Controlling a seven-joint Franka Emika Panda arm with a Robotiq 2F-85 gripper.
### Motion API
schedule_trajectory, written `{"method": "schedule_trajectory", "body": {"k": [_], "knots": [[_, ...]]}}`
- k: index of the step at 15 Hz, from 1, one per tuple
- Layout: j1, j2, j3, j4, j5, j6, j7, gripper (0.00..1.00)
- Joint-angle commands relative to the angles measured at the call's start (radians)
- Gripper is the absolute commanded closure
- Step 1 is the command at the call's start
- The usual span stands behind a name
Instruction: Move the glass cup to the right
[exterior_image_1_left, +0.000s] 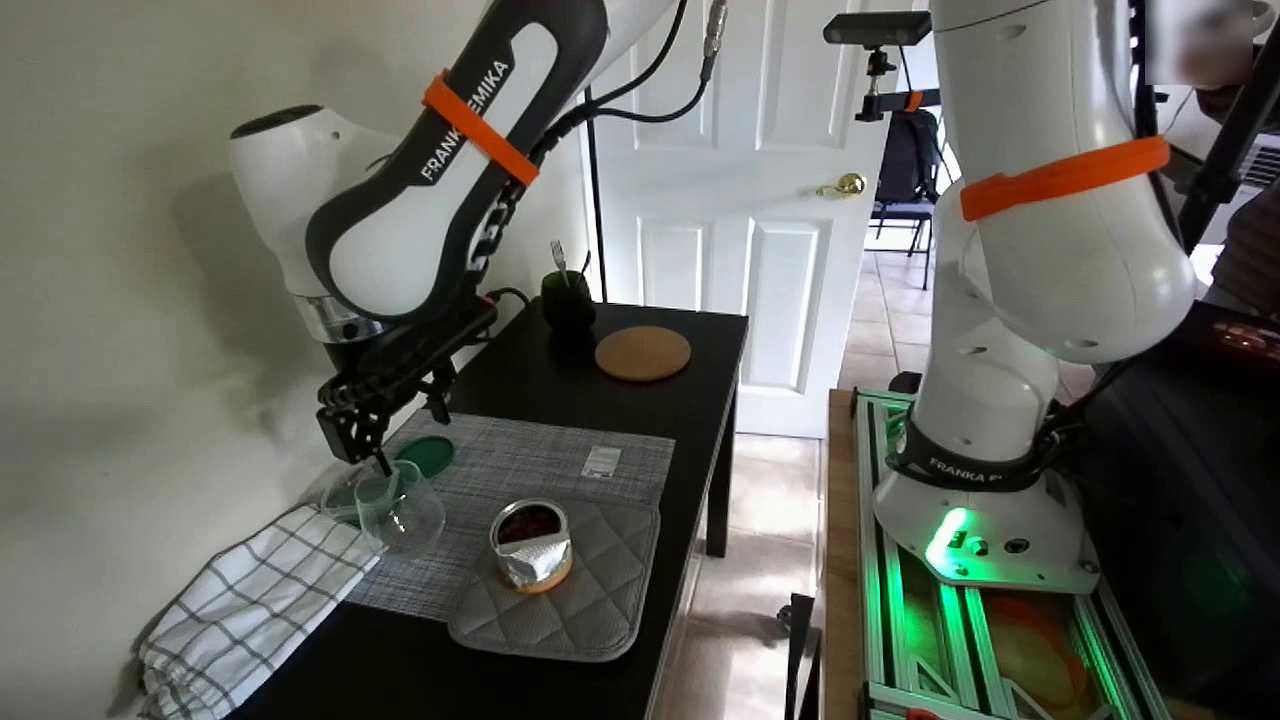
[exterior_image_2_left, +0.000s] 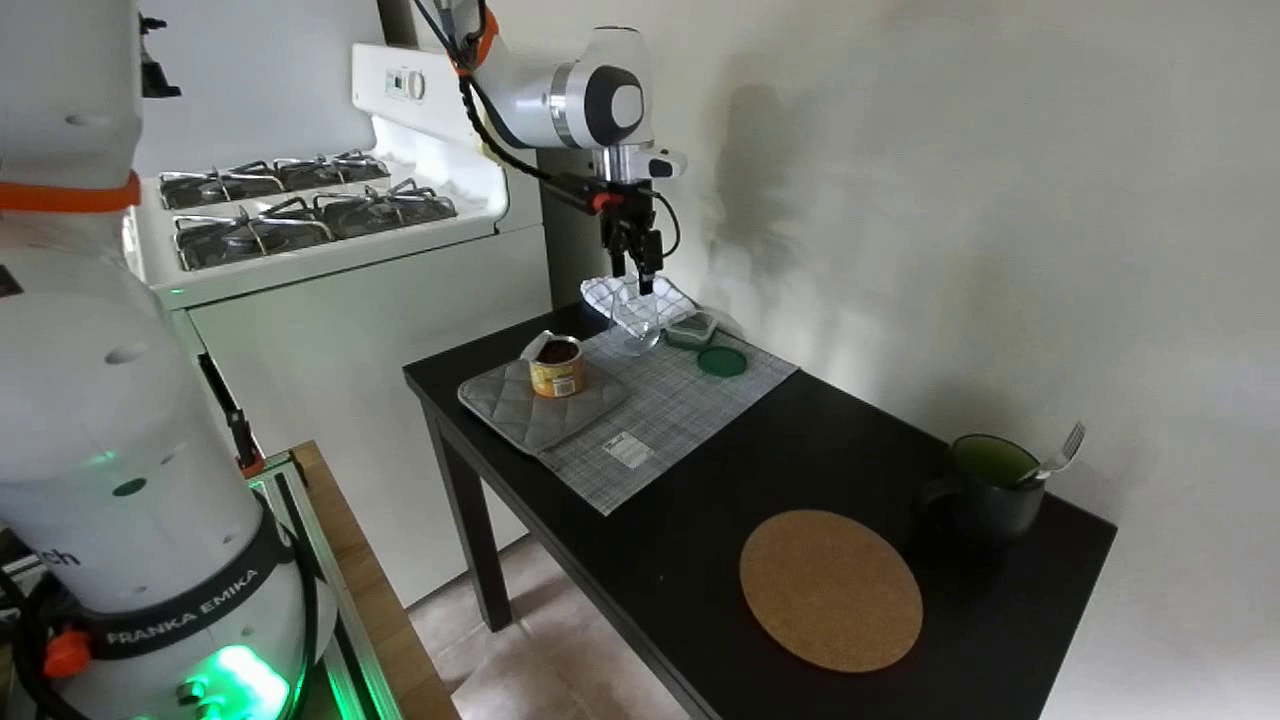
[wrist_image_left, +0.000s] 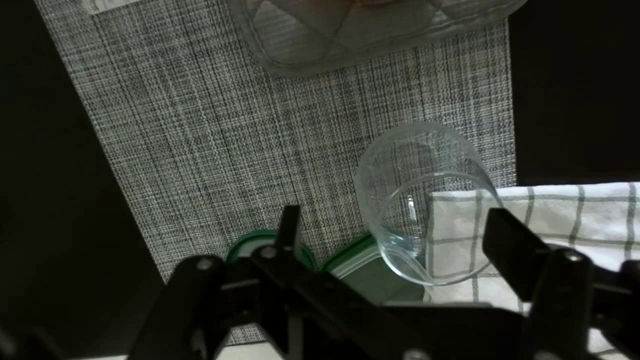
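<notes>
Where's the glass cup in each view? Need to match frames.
In an exterior view: glass cup left of centre, lower half.
In an exterior view: glass cup near centre, upper half.
In the wrist view: glass cup right of centre, around mid-height.
Landmark in all three: white checked towel.

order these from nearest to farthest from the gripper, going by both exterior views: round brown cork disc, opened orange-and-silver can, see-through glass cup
1. See-through glass cup, under the open gripper.
2. Opened orange-and-silver can, on the gray quilted pad.
3. Round brown cork disc, on the black table, off the gray woven mat.
</notes>
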Motion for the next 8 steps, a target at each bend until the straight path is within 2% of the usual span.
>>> {"method": "schedule_trajectory", "body": {"k": [1,5,6,7,8], "knots": [[0.024,0.005,-0.038,-0.055,0.008,0.117,0.05,0.11],[0.034,0.028,-0.059,-0.067,0.008,0.186,0.06,0.22],[0.039,0.033,-0.064,-0.068,0.005,0.2,0.063,0.3],[0.043,0.039,-0.068,-0.068,0.003,0.214,0.063,0.28],[0.048,0.044,-0.072,-0.065,0.003,0.218,0.063,0.33]]}}
